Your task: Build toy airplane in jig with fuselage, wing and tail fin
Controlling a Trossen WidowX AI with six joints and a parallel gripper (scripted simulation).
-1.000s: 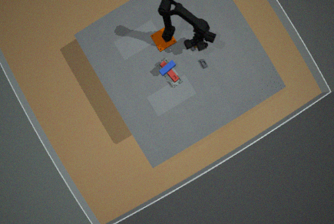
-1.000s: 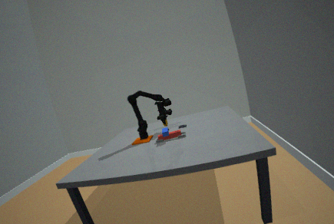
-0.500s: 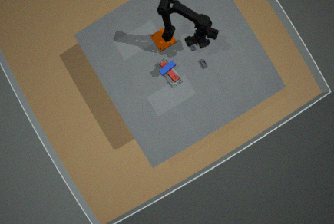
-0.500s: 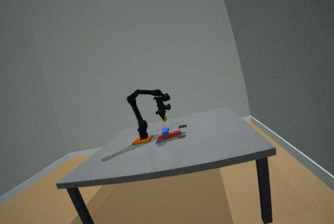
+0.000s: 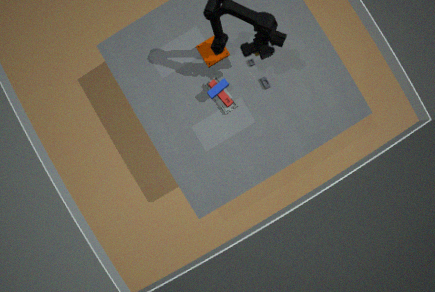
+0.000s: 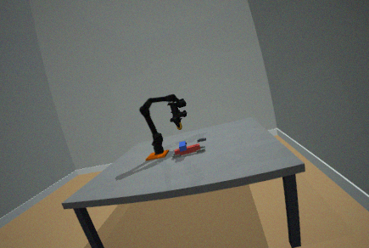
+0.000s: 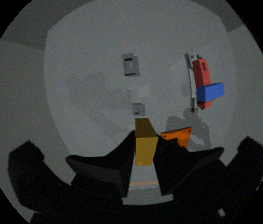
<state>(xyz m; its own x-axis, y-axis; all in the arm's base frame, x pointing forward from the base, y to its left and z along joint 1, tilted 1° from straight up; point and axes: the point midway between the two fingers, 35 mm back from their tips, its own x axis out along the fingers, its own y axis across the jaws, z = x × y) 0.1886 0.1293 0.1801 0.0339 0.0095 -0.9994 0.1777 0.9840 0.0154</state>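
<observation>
Grey table (image 5: 284, 110) (image 6: 190, 178) (image 7: 97, 40) supports jig (image 5: 226, 111) (image 6: 204, 150) (image 7: 191, 82); red fuselage (image 5: 226, 99) (image 6: 193, 149) (image 7: 200, 73) lies in jig; blue wing (image 5: 218, 88) (image 6: 182, 146) (image 7: 211, 92) crosses fuselage top; gripper (image 5: 257, 54) (image 6: 179, 126) (image 7: 140, 132) clamps yellow tail fin (image 6: 180, 126) (image 7: 145, 149) above table

Tabletop (image 5: 294, 115) (image 6: 237, 157) (image 7: 92, 55): grey, across the top view's upper middle
Larger grey block (image 5: 266, 86) (image 6: 202, 139) (image 7: 132, 73): hollowed, upper middle of wrist view
Smaller grey block (image 5: 251, 63) (image 7: 138, 109): below it there
Floor (image 5: 49, 65) (image 6: 177, 221): tan
</observation>
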